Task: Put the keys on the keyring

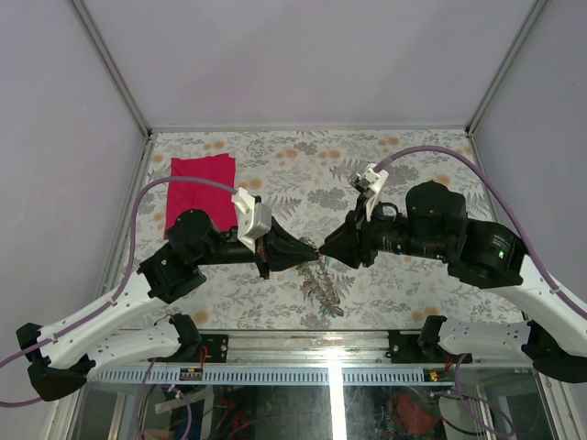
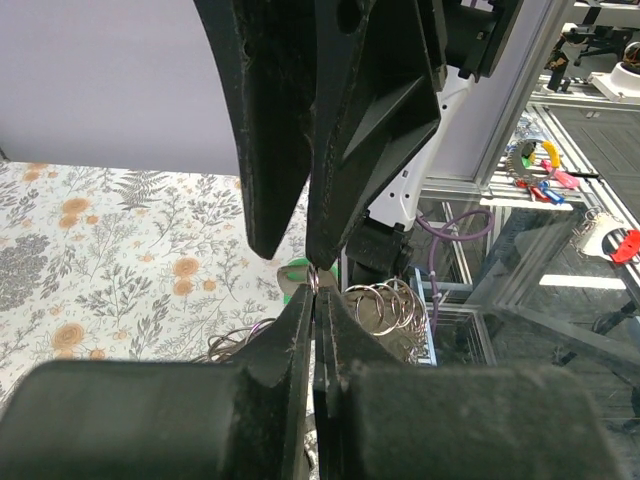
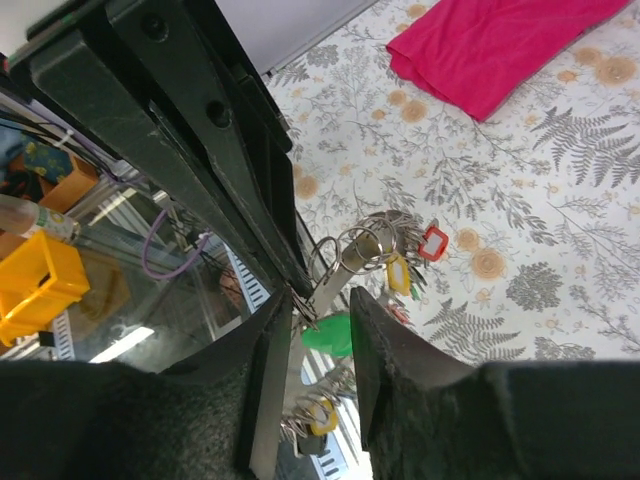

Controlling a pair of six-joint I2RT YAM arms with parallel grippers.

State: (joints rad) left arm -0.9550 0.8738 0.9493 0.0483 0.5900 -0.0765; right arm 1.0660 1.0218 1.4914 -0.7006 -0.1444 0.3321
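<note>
Overhead first: the two arms meet tip to tip just below the middle of the frame, left gripper (image 1: 310, 249) from the left and right gripper (image 1: 328, 253) from the right. The keys (image 1: 323, 286) form a small tangled bunch directly under that meeting point, toward the lower edge of the floral table (image 1: 404, 174). Whether the bunch lies on the table or hangs cannot be told from this view. A red cloth (image 1: 200, 191) lies flat at upper left, well apart from both grippers.

Next, the left wrist view. The left gripper (image 2: 315, 295) fills the bottom centre with its jaws pressed together, pinching a small wire ring (image 2: 314, 281) at the very tips. A green key head (image 2: 293, 274) sits just left of that ring. The right gripper (image 2: 296, 256) comes down from the top, its two fingers slightly apart. The grey loops of the keyring (image 2: 385, 305) show just right of centre.

Last, the right wrist view. The right gripper (image 3: 322, 300) has a clear gap between its fingers, with the green key head (image 3: 330, 335) inside the gap and nothing clamped. The left gripper (image 3: 303, 308) reaches in from upper left, jaws together. The keyring (image 3: 372, 240) sits at centre, with a red-headed key (image 3: 433, 242) and a yellow-headed key (image 3: 398, 273) on it. The red cloth (image 3: 500, 45) is at top right.
</note>
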